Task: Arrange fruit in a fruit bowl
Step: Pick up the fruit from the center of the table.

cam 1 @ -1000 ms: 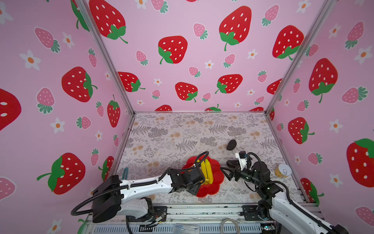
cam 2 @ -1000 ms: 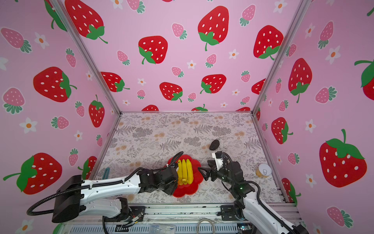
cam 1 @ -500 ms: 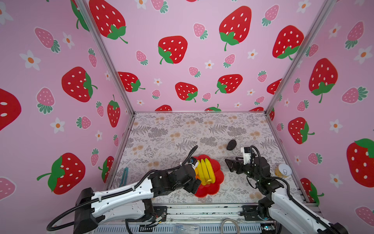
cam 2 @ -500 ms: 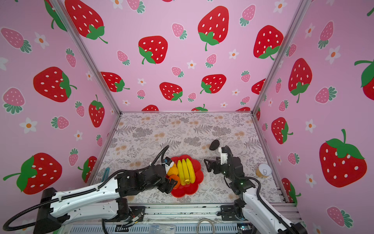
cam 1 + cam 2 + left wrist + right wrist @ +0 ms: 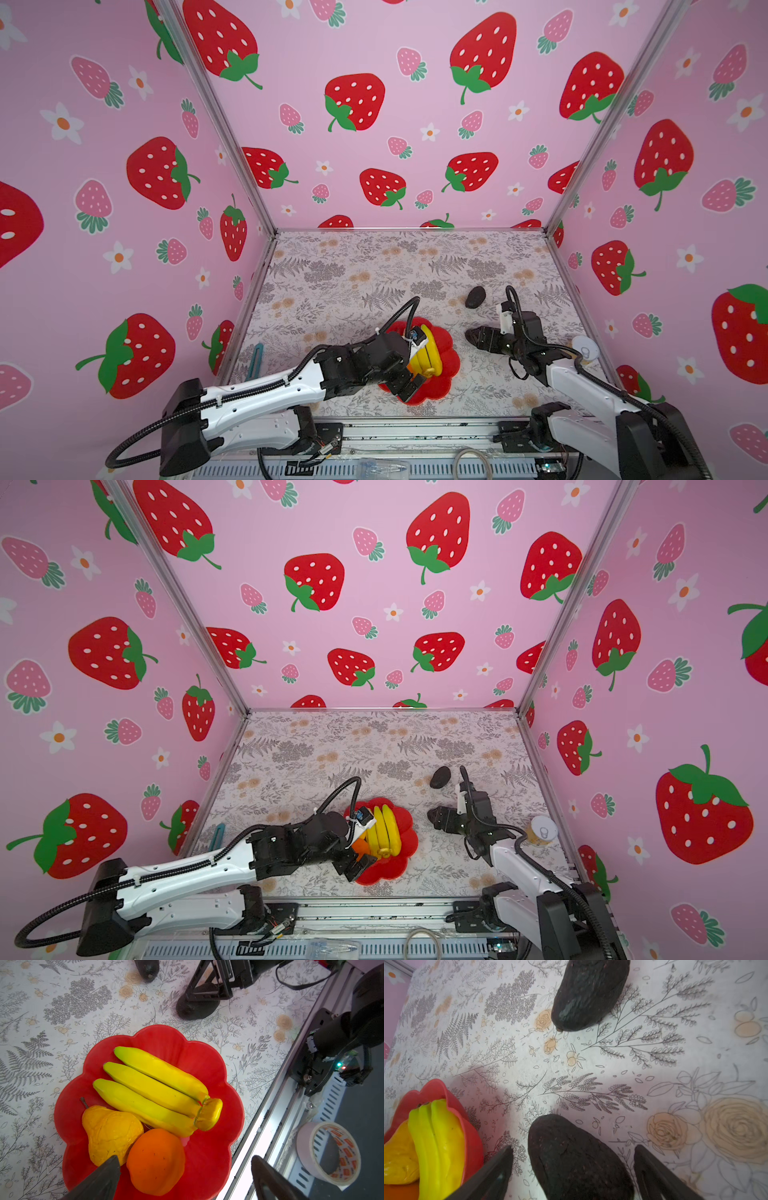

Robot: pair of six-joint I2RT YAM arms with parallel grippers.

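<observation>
The red scalloped fruit bowl [image 5: 207,1059] [image 5: 448,353] holds the yellow banana bunch [image 5: 153,1088] [image 5: 386,829], the bumpy pear [image 5: 110,1132] and the round orange [image 5: 155,1161] [image 5: 360,845]. My left gripper [image 5: 185,1167] [image 5: 359,865] hangs open over the bowl's near side; the orange lies free between its spread fingers. Two black avocados lie on the mat right of the bowl. The near avocado [image 5: 575,1159] [image 5: 473,334] sits between the fingers of my open right gripper [image 5: 573,1153] [image 5: 440,816], with a gap on each side. The far avocado [image 5: 589,993] [image 5: 475,297] lies untouched.
A yellow pull-tab can [image 5: 584,351] stands by the right wall, behind my right arm. A flat teal tool [image 5: 254,359] lies along the left wall. A roll of tape [image 5: 328,1151] rests beyond the metal front rail [image 5: 270,1122], just past the bowl.
My left gripper has opened and let go of the orange in the bowl, pulling back toward the near left. My right gripper has lowered around the near avocado.
</observation>
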